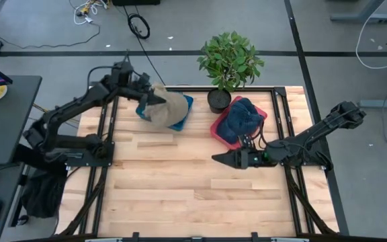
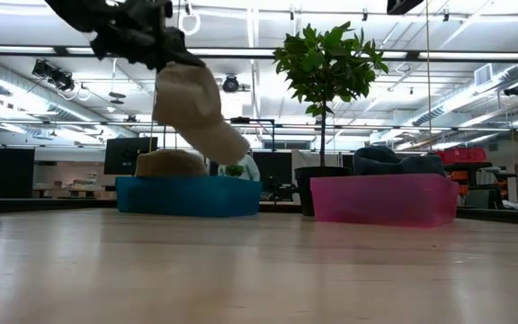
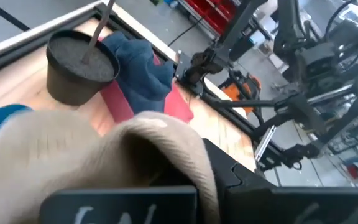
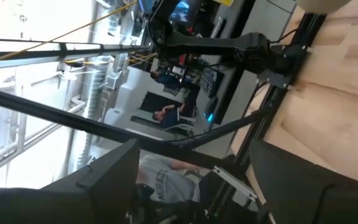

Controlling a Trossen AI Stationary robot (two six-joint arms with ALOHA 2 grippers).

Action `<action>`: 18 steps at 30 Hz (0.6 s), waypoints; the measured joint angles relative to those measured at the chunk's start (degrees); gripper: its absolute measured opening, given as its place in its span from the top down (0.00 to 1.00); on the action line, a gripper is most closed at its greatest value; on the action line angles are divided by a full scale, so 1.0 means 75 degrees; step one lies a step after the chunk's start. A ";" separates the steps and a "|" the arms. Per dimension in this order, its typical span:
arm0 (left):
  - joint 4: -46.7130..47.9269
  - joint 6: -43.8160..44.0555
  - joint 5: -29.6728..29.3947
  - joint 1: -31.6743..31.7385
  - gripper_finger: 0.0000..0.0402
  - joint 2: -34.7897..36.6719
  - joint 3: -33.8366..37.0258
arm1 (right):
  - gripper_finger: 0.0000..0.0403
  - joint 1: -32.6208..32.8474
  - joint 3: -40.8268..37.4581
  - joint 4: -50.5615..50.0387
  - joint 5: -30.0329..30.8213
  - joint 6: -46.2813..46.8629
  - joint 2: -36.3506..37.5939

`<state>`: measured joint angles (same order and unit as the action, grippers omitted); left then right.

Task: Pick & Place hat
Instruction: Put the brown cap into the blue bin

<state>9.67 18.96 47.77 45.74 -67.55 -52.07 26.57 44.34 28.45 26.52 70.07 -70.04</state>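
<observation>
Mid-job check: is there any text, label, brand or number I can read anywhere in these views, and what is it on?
Shirt print on a person in the right wrist view: lettering is there, too blurred to read.
Pale marks on the left hand, left wrist view: blurred, unreadable.
Beige hat, blue bin, pink bin, plant pot: no text visible.

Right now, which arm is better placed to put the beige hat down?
The left. The left gripper is shut on the beige hat and holds it above the blue bin. The right gripper is open, low over the table, far from that hat.
</observation>
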 joint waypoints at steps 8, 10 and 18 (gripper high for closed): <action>-0.0529 -0.0297 0.0562 0.0541 0.99 -0.1022 0.0000 | 0.24 -0.0104 0.0000 0.0000 0.0003 0.0188 0.0000; -0.0782 -0.0249 0.0645 0.0720 0.99 -0.1215 0.0000 | 0.24 -0.0105 0.0000 -0.0003 0.0008 0.0202 0.0000; -0.0955 0.0057 0.1454 0.1406 0.99 -0.2043 -0.0262 | 0.24 -0.0181 0.0000 -0.0026 0.0332 0.0200 0.0000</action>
<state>2.51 19.39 58.67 56.28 -82.87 -54.04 25.21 44.34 28.25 29.02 71.57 -70.04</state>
